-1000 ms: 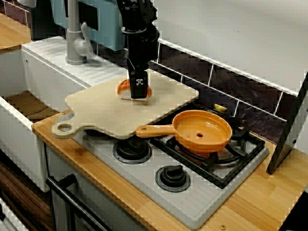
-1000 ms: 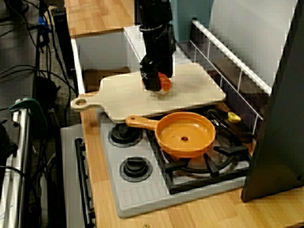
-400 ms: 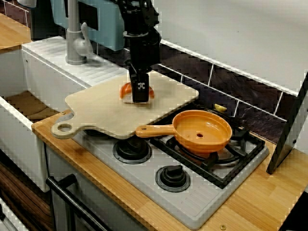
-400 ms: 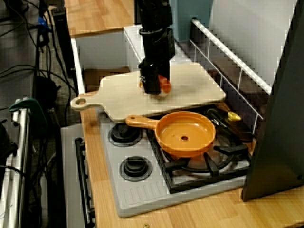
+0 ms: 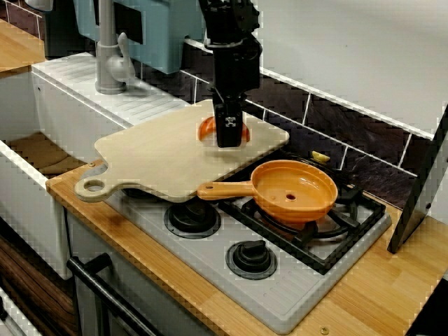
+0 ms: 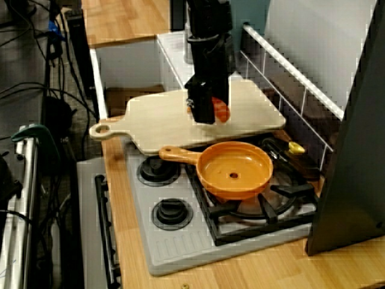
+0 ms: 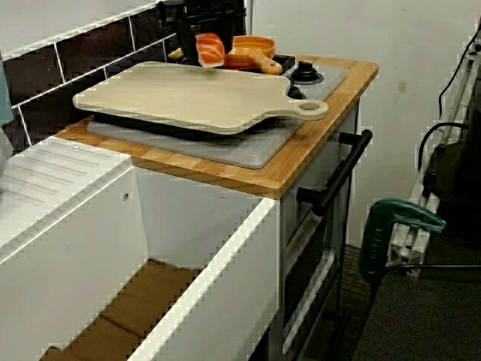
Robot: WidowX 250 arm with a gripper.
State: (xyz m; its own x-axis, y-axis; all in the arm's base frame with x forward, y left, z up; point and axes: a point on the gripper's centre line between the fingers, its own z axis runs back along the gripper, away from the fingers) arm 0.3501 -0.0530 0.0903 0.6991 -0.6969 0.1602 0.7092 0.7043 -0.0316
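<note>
Sushi [image 7: 210, 50], a small block of orange fish striped white over white rice, is pinched between the fingers of the black end effector [image 5: 228, 138]. It is over the back part of the board, near the pan; whether it touches the board I cannot tell.

The worktop [image 5: 378, 294] is smooth, pale, grained wood, next to a boxy white sink [image 7: 218, 248]. A matte grey hob [image 5: 210, 255] sits on it, with a black grate [image 5: 350, 224] on the right. The board [image 5: 154, 157] is a flat, pale wooden paddle with rounded corners and a holed handle, lying across the hob's left side. The pan [image 5: 294, 190] is round, glossy and orange, and its short handle reaches the board's edge.
</note>
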